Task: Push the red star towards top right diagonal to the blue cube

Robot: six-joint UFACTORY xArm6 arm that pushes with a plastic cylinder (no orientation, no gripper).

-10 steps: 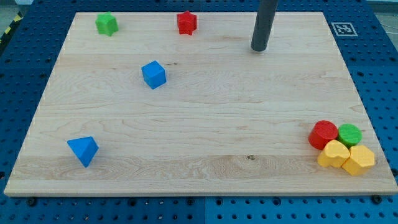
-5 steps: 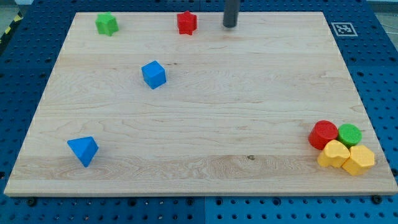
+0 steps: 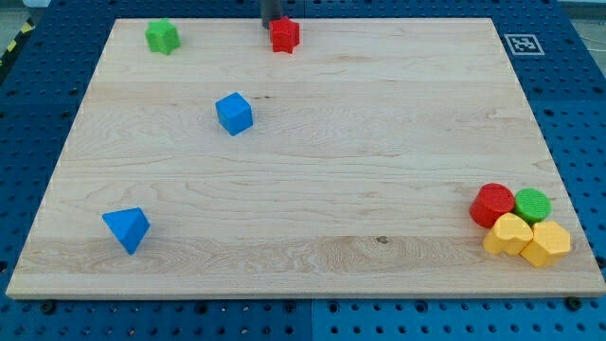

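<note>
The red star (image 3: 284, 35) lies near the board's top edge, left of centre. The blue cube (image 3: 234, 113) lies below and to the left of it. My tip (image 3: 273, 24) is at the very top of the view, right against the red star's upper left side; only the rod's short lower end shows.
A green star (image 3: 163, 36) lies at the top left. A blue triangular block (image 3: 127, 229) lies at the bottom left. A red cylinder (image 3: 492, 205), a green cylinder (image 3: 532, 204) and two yellow blocks (image 3: 527, 239) cluster at the bottom right. A marker tag (image 3: 524, 44) sits off the board's top right corner.
My tip has moved left and up along the board's top edge, from right of centre to just above-left of the red star. No block has moved.
</note>
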